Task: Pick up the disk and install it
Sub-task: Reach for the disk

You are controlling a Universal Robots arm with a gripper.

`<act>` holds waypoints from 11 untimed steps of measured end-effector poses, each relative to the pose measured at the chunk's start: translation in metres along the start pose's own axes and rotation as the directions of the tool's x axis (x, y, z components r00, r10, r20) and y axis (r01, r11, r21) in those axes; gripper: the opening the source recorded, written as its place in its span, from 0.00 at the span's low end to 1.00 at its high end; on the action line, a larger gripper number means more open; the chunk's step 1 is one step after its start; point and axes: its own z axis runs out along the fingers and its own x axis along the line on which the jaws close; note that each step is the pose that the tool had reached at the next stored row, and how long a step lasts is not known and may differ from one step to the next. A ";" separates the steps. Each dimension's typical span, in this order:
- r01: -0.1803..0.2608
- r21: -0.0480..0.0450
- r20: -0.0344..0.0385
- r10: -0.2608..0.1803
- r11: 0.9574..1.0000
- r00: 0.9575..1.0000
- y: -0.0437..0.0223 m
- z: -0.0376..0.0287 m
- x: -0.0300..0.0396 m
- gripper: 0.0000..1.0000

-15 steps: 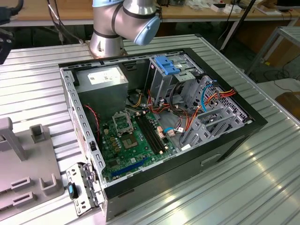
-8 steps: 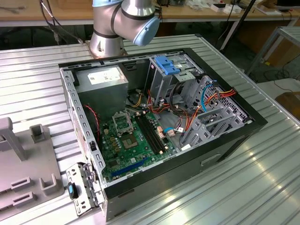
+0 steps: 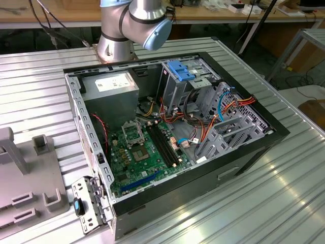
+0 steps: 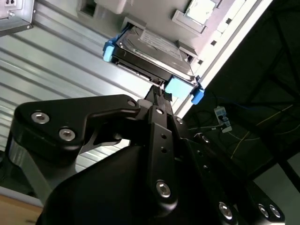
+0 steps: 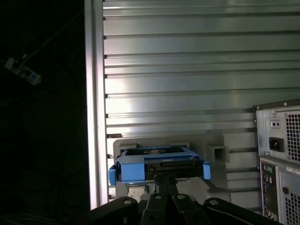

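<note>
The disk is a flat dark metal drive with a white label and bright blue rails at its ends. It lies in a pale grey holder on the ribbed metal table. The first wrist view shows the disk end-on, sitting in the holder. My gripper is a black linkage whose shut tip is still well above the disk's near edge; in the first wrist view the gripper appears right below that edge. It does not clamp the disk.
An open computer case lies on the table, with the motherboard, a grey power supply and a drive cage with a blue part. The arm's base stands behind it. The case's rear panel is beside the holder. The table's edge runs close to the disk.
</note>
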 end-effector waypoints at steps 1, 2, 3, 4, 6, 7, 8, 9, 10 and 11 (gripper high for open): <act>0.000 0.000 0.000 0.000 1.000 1.000 -0.0003 0.0000 0.0055 0.11; 0.001 0.000 0.000 -0.001 1.000 1.000 -0.0005 0.0000 0.0097 0.11; 0.001 0.000 0.000 -0.001 1.000 1.000 -0.0006 -0.0001 0.0134 0.11; 0.001 0.000 0.000 -0.001 1.000 1.000 -0.0007 -0.0001 0.0141 0.11; 0.001 0.000 0.000 -0.001 1.000 1.000 -0.0006 -0.0002 0.0142 0.11; 0.001 0.000 0.000 -0.001 1.000 1.000 -0.0006 -0.0001 0.0142 0.11; 0.001 0.000 0.000 -0.001 1.000 1.000 -0.0006 -0.0001 0.0143 0.11; 0.001 0.000 0.000 -0.001 1.000 1.000 -0.0006 -0.0001 0.0143 0.11; 0.001 0.000 0.000 -0.001 1.000 1.000 -0.0007 -0.0001 0.0143 0.11; 0.001 0.000 0.000 -0.001 1.000 1.000 -0.0007 -0.0001 0.0143 0.11</act>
